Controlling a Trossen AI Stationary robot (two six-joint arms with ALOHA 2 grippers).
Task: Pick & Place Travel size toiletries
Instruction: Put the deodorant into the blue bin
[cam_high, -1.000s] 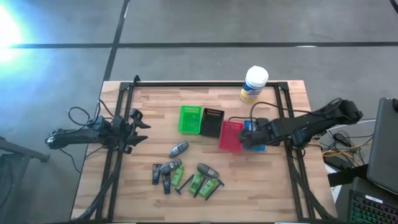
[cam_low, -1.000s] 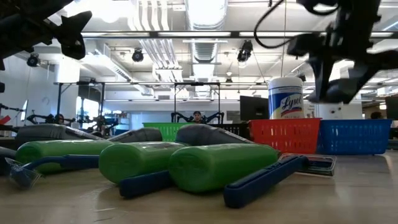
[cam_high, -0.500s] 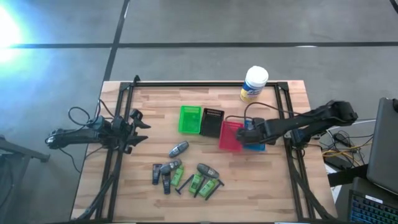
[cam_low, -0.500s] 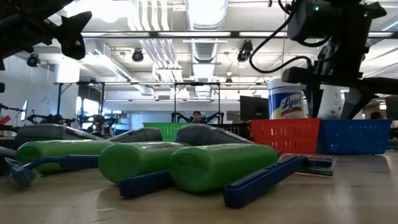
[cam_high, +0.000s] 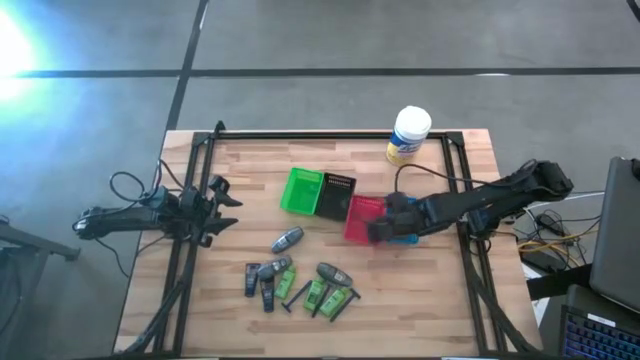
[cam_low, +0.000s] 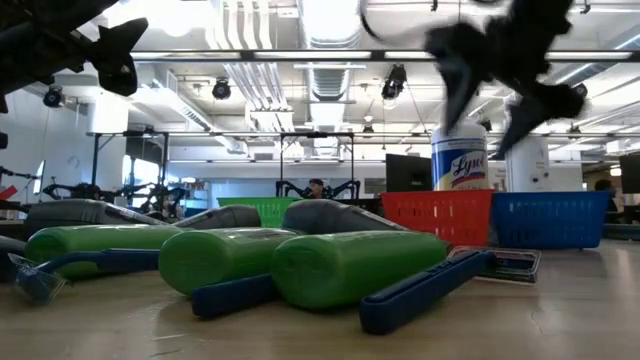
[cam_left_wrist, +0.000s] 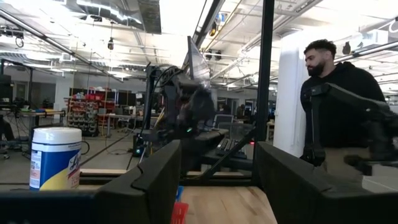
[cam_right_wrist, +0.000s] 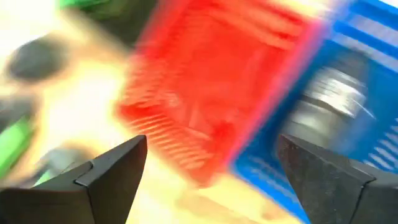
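High view: the right gripper (cam_high: 383, 229) hangs over the red bin (cam_high: 362, 218) and blue bin (cam_high: 406, 233). The travel size toiletries (cam_high: 298, 282) lie clustered on the wooden table (cam_high: 240, 180) nearer its front. The left gripper (cam_high: 222, 207) waits at the left edge.

Low view: green packets (cam_low: 355, 266) lie foremost, the white Lysol tub (cam_low: 458, 156) behind.

Right wrist view: the fingers (cam_right_wrist: 115, 171) stand wide apart, empty, over both bins; a grey tube (cam_right_wrist: 326, 102) lies in the blue one.

Bright ceiling lights, glare at the high view's left edge, right wrist view motion-blurred
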